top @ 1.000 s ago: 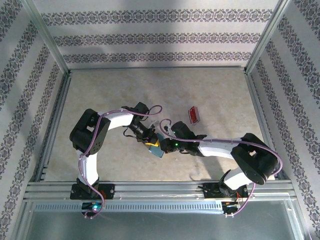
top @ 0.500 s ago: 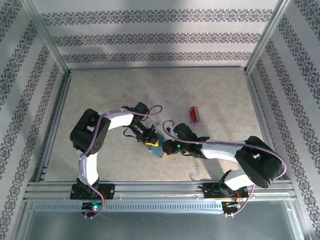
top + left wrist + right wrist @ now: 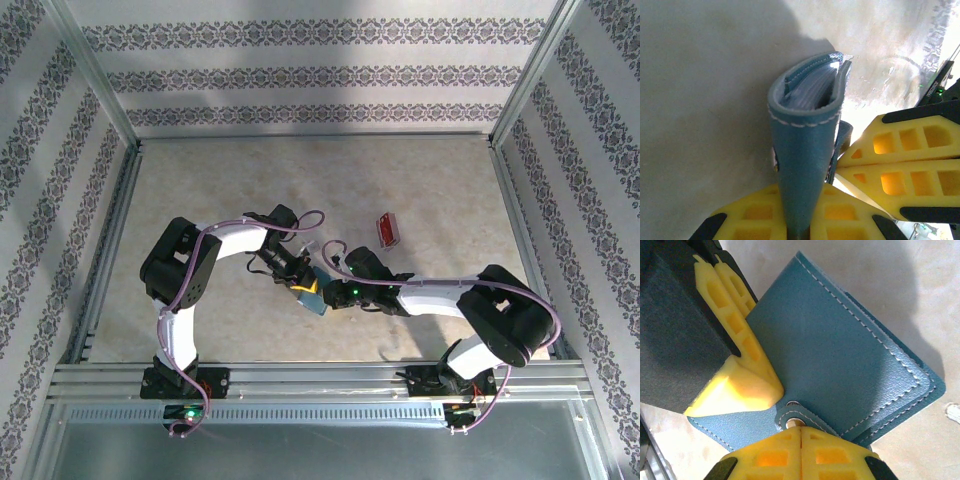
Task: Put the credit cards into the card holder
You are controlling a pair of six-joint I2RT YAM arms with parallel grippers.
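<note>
Left gripper (image 3: 799, 222) and right gripper (image 3: 800, 447) both clamp the holder (image 3: 805, 150).
Left's fingers squeeze the folded holder edge-on; right's are closed tight on its snap strap (image 3: 796, 412), mid-table, nearer the near edge. One red card (image 3: 388, 231) lies toward the right edge.

I get the top view from above and behind the arm bases (image 3: 185, 380), looking down over the whole bench (image 3: 200, 200). My two wrist views sit very close, both facing the card holder (image 3: 840, 355) from different sides; the top view shows it too.
</note>
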